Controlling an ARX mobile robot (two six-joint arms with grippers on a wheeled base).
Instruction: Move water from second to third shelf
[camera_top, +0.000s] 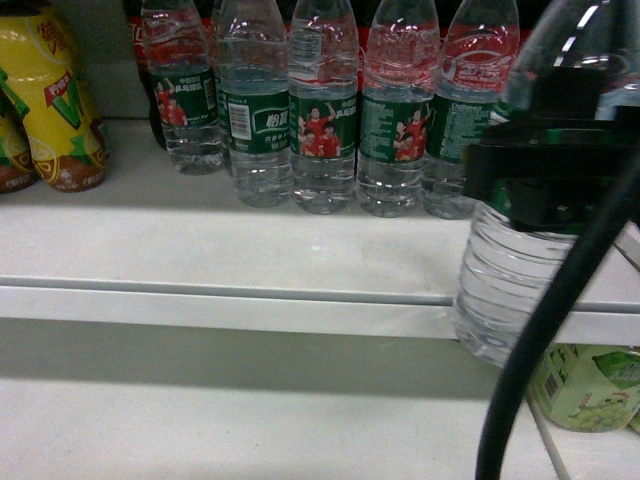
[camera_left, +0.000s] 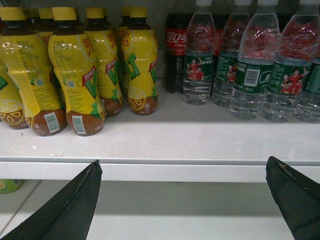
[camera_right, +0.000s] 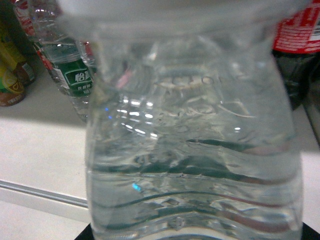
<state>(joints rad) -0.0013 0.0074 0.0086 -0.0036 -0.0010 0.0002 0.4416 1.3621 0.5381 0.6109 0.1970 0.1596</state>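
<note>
The water bottle is shown at the right of the head view, held upright in front of the shelf edge, its base hanging lower than the shelf lip. It is clamped about its green label by the right gripper, whose black body is wrapped across the bottle; the fingertips themselves are hidden. The bottle's cap is cut off by the frame top, and a black cable is laid across its lower part. In the right wrist view the middle of the frame is filled by the bottle's blurred ribbed wall. The left gripper is seen spread wide and empty, its two black fingers level before the shelf bearing yellow tea bottles and a row of water bottles.
</note>
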